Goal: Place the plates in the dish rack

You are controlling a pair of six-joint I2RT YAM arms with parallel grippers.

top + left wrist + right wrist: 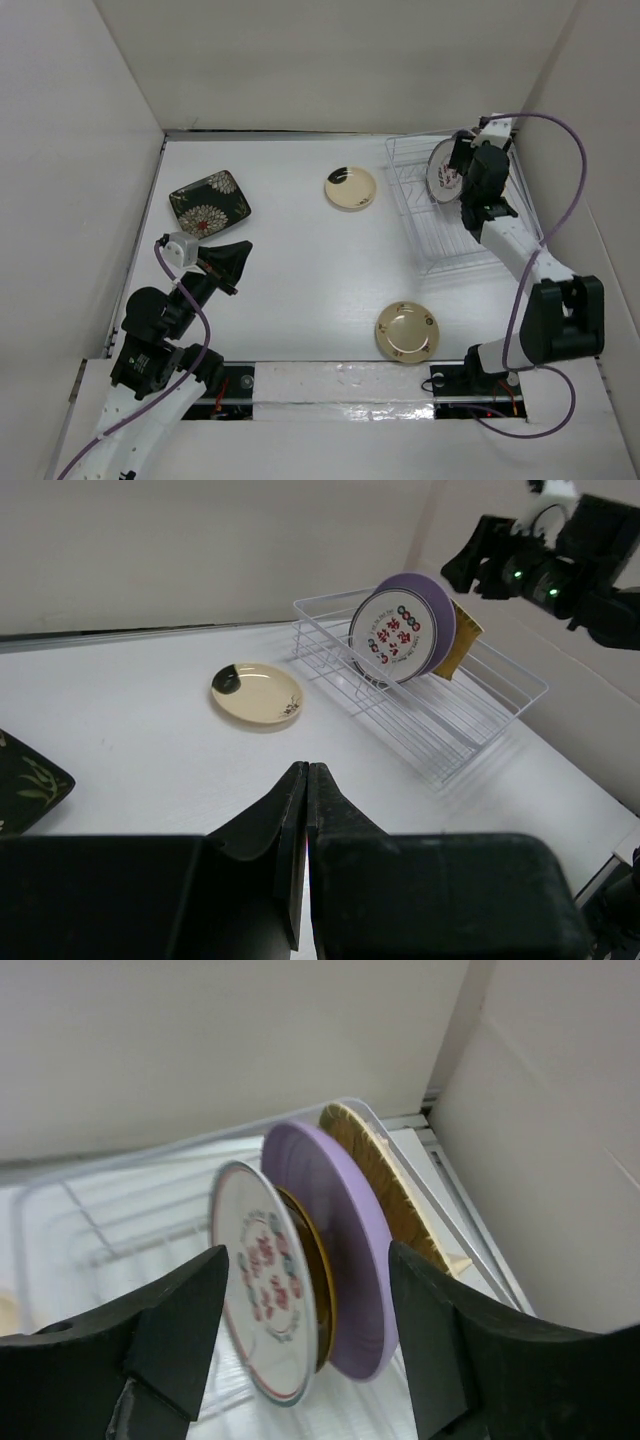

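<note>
White walls (330,60) box in a pale surface (300,260). Closest to the arm bases, the tan round plate (407,331) lies flat and face up, not yet racked. To the left, the left hand (306,780) hangs above the surface with its jaws pressed together and nothing between them. Beyond it the black square plate (209,201) lies flat near the left wall, and the cream round plate (351,187) with its dark mark sits further back, toward the middle.

At the far right stands the dish rack (440,255). Four plates stand on edge in it: the red-patterned plate (262,1280), a small brown plate with a gold rim, the lilac plate (345,1250) close behind it, and the yellow ribbed plate (385,1175) at the back. The right hand (305,1290) hovers over them, spread wide, a finger on either side of the front three and gripping none.

The flat plates look stiff, glazed and breakable, so probably slippery. Their raised rim is likely the only hold, pinched firmly at the edge and then tipped upright.
</note>
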